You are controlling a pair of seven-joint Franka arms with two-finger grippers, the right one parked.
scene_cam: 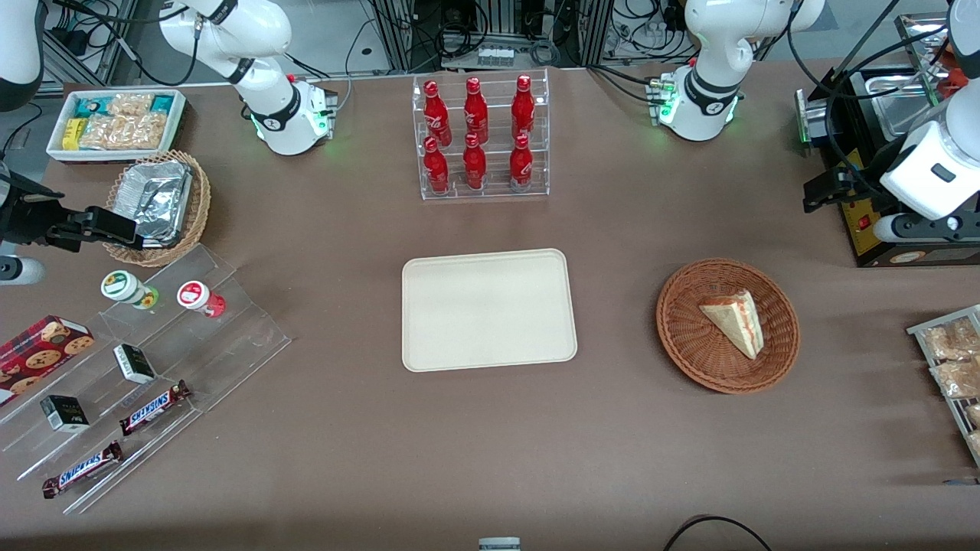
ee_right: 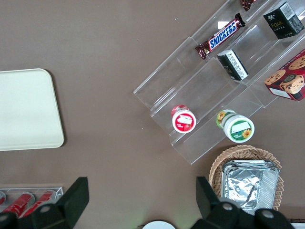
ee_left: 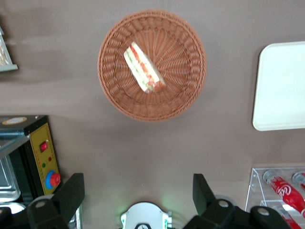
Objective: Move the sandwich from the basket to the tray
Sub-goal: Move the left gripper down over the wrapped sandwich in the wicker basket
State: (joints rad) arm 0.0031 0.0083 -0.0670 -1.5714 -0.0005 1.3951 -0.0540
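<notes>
Well apart from the open hand [ee_left: 138,195], the sandwich [ee_left: 144,68] lies in the basket [ee_left: 183,90].

A reddish-brown woven wicker basket [scene_cam: 727,325] holds a sandwich [scene_cam: 736,321] of pale bread edged with red and green filling, on a dull brown table [scene_cam: 490,444]. The tray [scene_cam: 488,309] is plain cream-beige. Red bottles [scene_cam: 476,134] with white script fill a clear acrylic rack [scene_cam: 483,136]. The black-fingered gripper [ee_left: 138,195], spread wide, hangs above the brown surface farther from the front camera than the basket.
</notes>
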